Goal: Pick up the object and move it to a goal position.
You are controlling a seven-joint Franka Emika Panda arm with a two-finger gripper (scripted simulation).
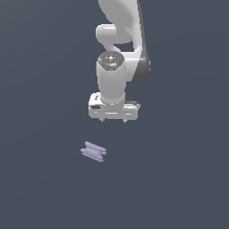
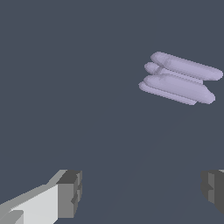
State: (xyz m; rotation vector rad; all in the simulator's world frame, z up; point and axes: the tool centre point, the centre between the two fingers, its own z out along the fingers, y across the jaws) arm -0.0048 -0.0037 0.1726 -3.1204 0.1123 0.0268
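The object [image 1: 94, 152] is a small pale lavender piece of short rods lying side by side on the dark floor. In the exterior view it lies below and a little toward that view's left of my gripper [image 1: 113, 120]. The gripper hangs above the floor, pointing down, open, with nothing between its short fingertips. In the wrist view the object [image 2: 179, 78] lies apart from the two grey fingertips [image 2: 70, 192], outside the gap between them. The gripper [image 2: 142, 190] stands wide open there.
The white arm [image 1: 118, 44] rises behind the gripper to the top of the exterior view. A plain dark grey-blue floor [image 1: 179, 179] fills everything else in both views.
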